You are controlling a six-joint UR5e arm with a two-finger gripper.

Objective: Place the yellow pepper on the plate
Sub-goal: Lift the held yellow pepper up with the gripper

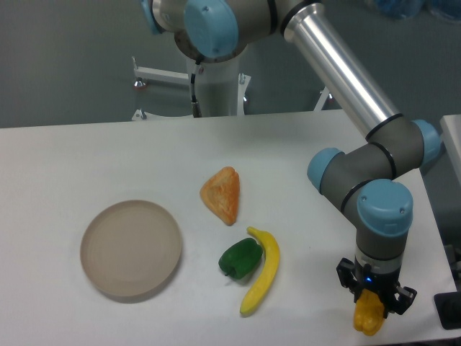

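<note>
Jaws clenched on the yellow pepper [368,315], far from the plate [130,249].
Carried low, it could clip the banana [261,280] and green pepper [240,258] lying between.

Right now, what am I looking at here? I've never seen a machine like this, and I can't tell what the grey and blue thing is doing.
The grey and blue thing is a jointed robot arm, filmed by one fixed camera looking down at a white table. At the arm's tip is a black two-finger gripper, a kind of simple hand, near the table's front right corner. It points down at a slight tilt, and its fingers are closed around a small yellow-orange toy pepper.

Toy food lies on the table: an orange wedge-shaped piece, a green pepper and a long curved yellow banana right beside it. On the left sits a round beige plate with nothing on it. The yellow pepper is meant to go there, so the arm has to carry it across the table.
</note>
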